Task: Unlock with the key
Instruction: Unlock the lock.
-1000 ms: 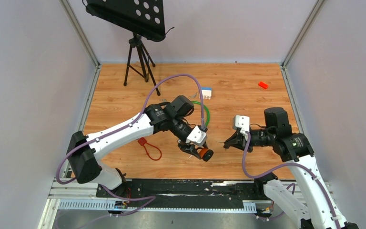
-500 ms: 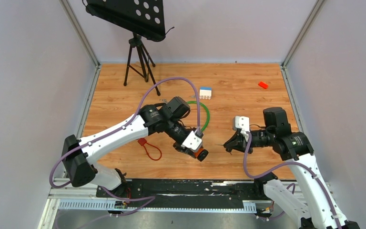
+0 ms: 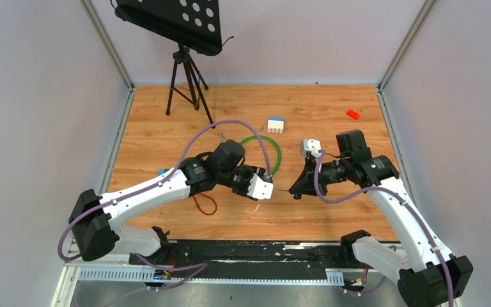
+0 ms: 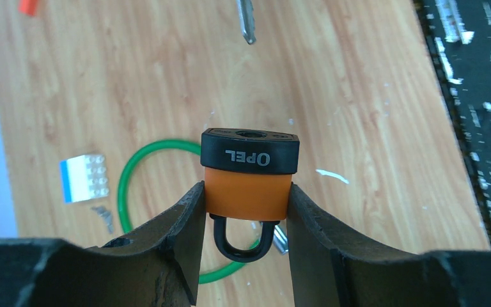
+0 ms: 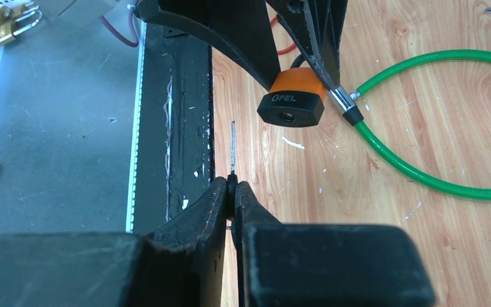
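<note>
Padlock [image 4: 249, 179] sits betw. the two fingers of the left gripper [image 4: 246, 192], jaws about half apart and clamped on the orange body's flat sides, held up off the table [image 4: 358, 96]. Black cap end faces away from the wrist twd the right arm, round keyhole [image 4: 250, 133] in the middle of the cap. Black U-shaped shackle [image 4: 243, 246] hangs back betw. the fingers, closed into the body. White raised lettering on the cap reads "OPEL". Body looks like smooth orange plastic w/ rounded corners. Key [image 5: 233, 147] is pinched by its head in the right gripper [image 5: 231, 185], jaws nearly together. The thin metal blade is seen edge-on, pointing at the padlock. Its tip is short of the cap, not in the keyhole, and sits a bit to one side in the right wrist view. Behind the padlock a glossy green cable [image 5: 422, 173] loops on the wood-grain table, w/ a metal ferrule and black tip at one end, just beside the lock body in the right wrist view. Near the cable is a white and blue block [image 4: 83, 176], further off a small red piece [image 3: 353, 114].
</note>
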### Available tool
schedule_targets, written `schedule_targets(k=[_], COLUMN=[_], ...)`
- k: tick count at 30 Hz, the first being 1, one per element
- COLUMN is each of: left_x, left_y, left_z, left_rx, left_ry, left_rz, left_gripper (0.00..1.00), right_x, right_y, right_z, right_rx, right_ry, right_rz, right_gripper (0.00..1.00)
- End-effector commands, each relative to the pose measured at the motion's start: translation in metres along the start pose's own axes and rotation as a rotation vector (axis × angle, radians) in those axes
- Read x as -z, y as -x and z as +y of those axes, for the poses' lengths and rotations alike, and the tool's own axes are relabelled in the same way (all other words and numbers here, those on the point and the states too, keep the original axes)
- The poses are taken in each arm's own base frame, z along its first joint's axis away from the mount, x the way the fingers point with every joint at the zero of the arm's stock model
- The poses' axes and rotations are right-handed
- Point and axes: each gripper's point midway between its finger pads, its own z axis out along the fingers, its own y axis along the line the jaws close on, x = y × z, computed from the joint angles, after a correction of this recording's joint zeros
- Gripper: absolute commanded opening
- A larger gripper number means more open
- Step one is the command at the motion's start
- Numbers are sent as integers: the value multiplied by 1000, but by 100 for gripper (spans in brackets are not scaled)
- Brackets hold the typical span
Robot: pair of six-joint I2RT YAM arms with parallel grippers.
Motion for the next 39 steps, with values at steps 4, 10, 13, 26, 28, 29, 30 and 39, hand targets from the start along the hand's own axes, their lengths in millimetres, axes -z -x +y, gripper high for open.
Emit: schedule_targets(k=[4,10,13,26,28,29,30,39], left_x=[22,18,16,14,13,12,13,14], left_y=[24,22,20,11,10,10,10,11], left_z=[41,37,40,53,52,52,52,55], left_rx=[-117,-151,-138,-84,-86,-88,-89,-75], left_ry=[271,300,330,423,425,425,429,448], left_rz=[-99,-141,-146,-129,-124,-121,-120,-124], left_gripper=[0,0,0,0,0,0,0,0], right_x=[-12,-20,-22,-32,-32,-32,-32,-31], right_y=[14,10,11,8,10,11,12,8], right_z=[-18,-34,-39,-55,-57,-59,-60,-64], right_rx=[-81,-159,-178,-280,-283,-283,-280,-282], right_ry=[43,57,58,95,93,90,85,69], right_rz=[-37,-10,-9,15,16,16,18,42], right_gripper=[0,0,0,0,0,0,0,0])
